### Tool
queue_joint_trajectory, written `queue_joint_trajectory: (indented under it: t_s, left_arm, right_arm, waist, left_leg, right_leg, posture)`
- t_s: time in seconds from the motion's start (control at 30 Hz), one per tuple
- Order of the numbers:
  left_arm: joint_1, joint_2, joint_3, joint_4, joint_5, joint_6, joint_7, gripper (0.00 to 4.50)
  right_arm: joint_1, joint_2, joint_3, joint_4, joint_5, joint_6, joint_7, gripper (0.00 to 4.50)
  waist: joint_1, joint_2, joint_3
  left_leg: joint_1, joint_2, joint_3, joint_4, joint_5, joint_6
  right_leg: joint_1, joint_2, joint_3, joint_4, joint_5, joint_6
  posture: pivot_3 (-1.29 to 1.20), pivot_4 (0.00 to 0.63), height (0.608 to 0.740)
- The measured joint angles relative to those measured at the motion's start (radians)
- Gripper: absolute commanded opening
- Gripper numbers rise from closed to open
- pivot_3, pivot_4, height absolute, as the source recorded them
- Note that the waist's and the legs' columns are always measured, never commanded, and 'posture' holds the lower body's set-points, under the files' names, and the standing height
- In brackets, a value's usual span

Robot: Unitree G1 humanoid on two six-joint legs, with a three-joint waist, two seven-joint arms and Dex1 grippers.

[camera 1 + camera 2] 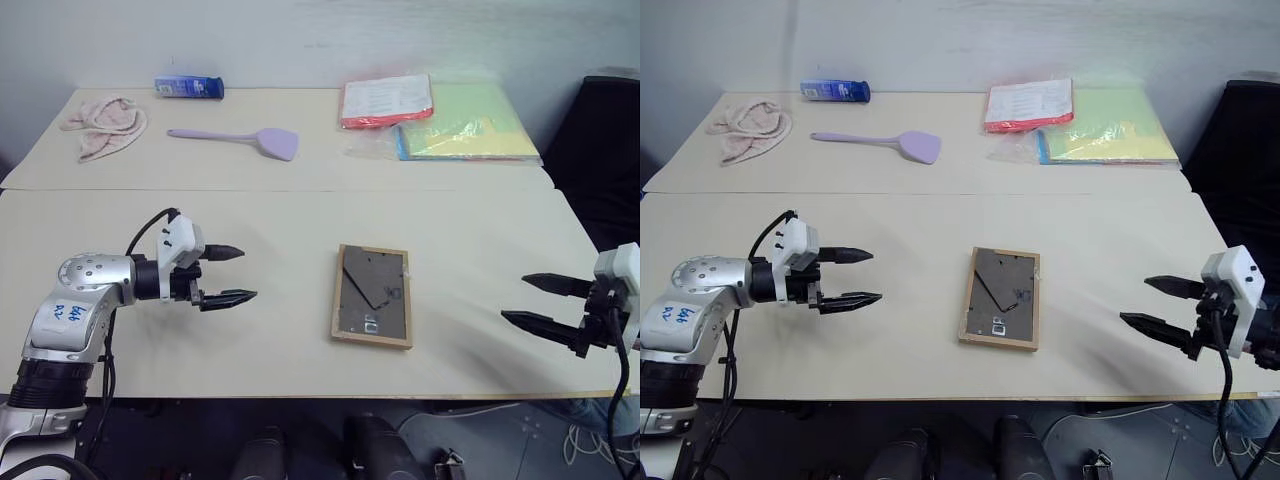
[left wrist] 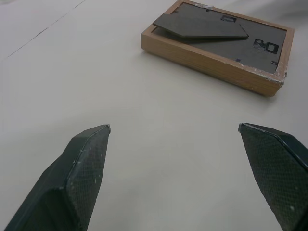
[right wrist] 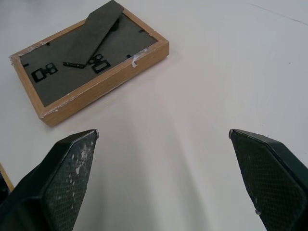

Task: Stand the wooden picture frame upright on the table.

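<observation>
With my left gripper point(image 1: 232, 275) and right gripper point(image 1: 543, 303) both spread, I should pinch the frame point(image 1: 372, 295) (face-down, twelve o'clock) by its long edges.

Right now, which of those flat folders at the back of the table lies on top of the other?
The red folder lies on top: its lower corner overlaps the yellow-green folder spread beside it, nearer the table's right edge.
</observation>
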Motion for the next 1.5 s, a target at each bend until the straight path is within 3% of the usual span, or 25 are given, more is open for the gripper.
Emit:
queue_joint_trajectory:
  t_s: [0.6,0.7,0.9,1.07,1.13,1.33,1.5]
  left_arm:
    - [-0.014,-0.005,-0.043,0.004,0.027,0.022,0.026,4.50]
    - [-0.020,-0.008,-0.062,0.006,0.035,0.012,0.019,3.92]
    - [-0.101,-0.044,-0.185,0.043,0.090,-0.033,-0.049,2.05]
    - [-0.184,-0.143,-0.328,0.119,0.157,-0.090,-0.107,0.54]
    - [-0.211,-0.179,-0.363,0.161,0.185,-0.117,-0.114,0.05]
    - [-0.259,-0.291,-0.440,0.241,0.247,-0.150,-0.116,0.05]
    - [-0.277,-0.329,-0.442,0.233,0.250,-0.074,-0.089,0.05]
  right_arm:
    - [0.029,0.024,0.004,-0.024,-0.030,-0.024,-0.060,4.47]
    - [0.028,0.024,0.009,-0.018,-0.043,-0.028,-0.055,3.89]
    - [-0.053,-0.013,0.101,0.036,-0.101,-0.077,-0.016,1.79]
    - [-0.224,-0.015,0.309,0.117,-0.202,-0.135,0.011,0.11]
    - [-0.298,-0.009,0.383,0.145,-0.239,-0.152,0.019,0.00]
    - [-0.513,0.083,0.605,0.245,-0.381,-0.201,0.012,0.00]
    - [-0.603,0.172,0.702,0.328,-0.476,-0.242,-0.020,0.00]
  waist:
    - [0.000,0.000,0.000]
    - [0.000,0.000,0.000]
    - [0.000,0.000,0.000]
    - [-0.002,0.000,0.000]
    - [-0.002,0.000,0.000]
    - [-0.001,0.000,0.000]
    - [0.000,0.000,0.000]
  left_leg:
    - [0.000,0.000,0.000,0.000,0.001,0.000]
    - [0.000,0.000,0.000,0.000,0.001,0.000]
    - [0.001,-0.001,0.001,0.000,0.001,0.000]
    - [0.000,-0.001,0.002,0.001,0.002,0.000]
    - [0.000,-0.001,0.002,0.001,0.003,-0.001]
    - [-0.001,-0.001,0.002,0.003,0.003,-0.001]
    - [-0.011,-0.001,0.001,0.012,0.006,-0.006]
  right_leg:
    - [0.000,0.000,0.000,0.001,0.000,0.000]
    - [0.000,0.000,0.000,0.001,0.000,0.000]
    - [0.000,0.000,0.000,0.001,0.000,0.000]
    - [-0.001,0.001,0.001,0.002,0.000,0.000]
    - [-0.002,0.002,0.001,0.002,0.000,0.000]
    - [-0.003,0.002,0.001,0.003,0.000,0.000]
    - [-0.009,0.002,0.000,0.007,0.000,0.000]
  posture:
    - [0.00,0.150,0.740]
    - [0.00,0.150,0.740]
    - [0.00,0.150,0.740]
    - [0.00,0.150,0.740]
    - [0.00,0.150,0.740]
    - [0.00,0.150,0.740]
    - [0.00,0.150,0.740]
